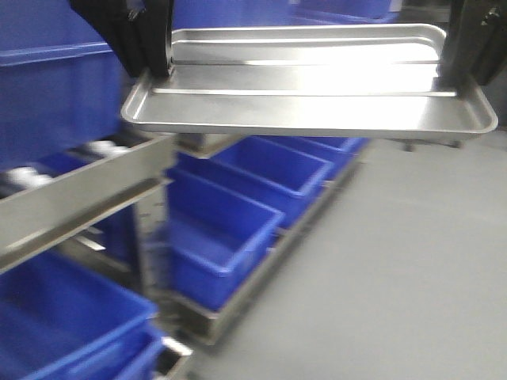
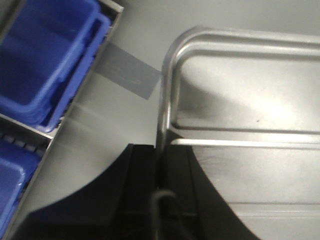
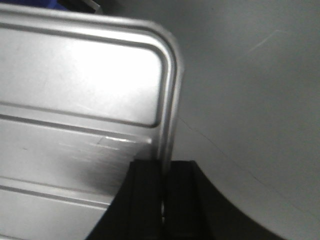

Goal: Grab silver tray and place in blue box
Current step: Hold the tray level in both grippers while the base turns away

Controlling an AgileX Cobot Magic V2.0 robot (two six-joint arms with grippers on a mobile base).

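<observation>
Silver tray (image 1: 309, 103) aloft and level over the grey floor (image 1: 396, 261), up and right of the nearest blue box (image 1: 198, 277). Left gripper (image 2: 159, 165) and right gripper (image 3: 162, 175) each pinch a short-end rim. Thin hold: if your arms twist or spread, the rim slips and the tray drops.

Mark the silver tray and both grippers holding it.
silver tray (image 1: 309, 79): front view, middle of its floor.
left gripper (image 2: 160, 152): left wrist view, between fingertips clamping the tray's rim.
right gripper (image 3: 165, 167): right wrist view, between fingertips clamping the tray's rim.
</observation>
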